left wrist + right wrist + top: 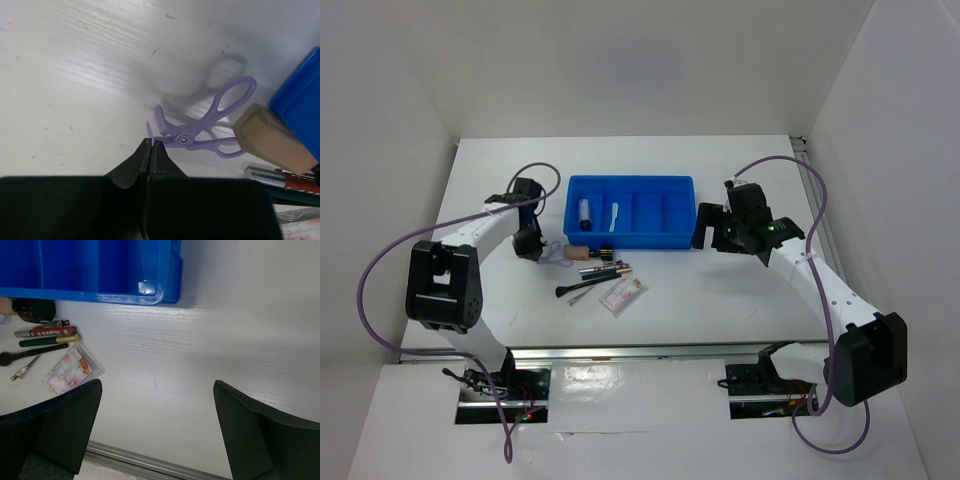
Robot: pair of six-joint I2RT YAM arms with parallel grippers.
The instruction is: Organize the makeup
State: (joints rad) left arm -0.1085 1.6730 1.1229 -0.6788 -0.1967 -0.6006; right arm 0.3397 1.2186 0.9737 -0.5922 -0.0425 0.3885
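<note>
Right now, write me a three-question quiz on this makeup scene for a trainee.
1. True or false: the right gripper stands wide open beside the blue tray.
2. In the left wrist view, which item lies nearest the tips of the left gripper?
A. the lilac scissor-handled tool
B. the pinkish packet
C. the black-tipped brush
3. Fill in: seen from above, ___ compartments of the blue tray hold something.

Key
1. True
2. A
3. Two, the two leftmost
</note>
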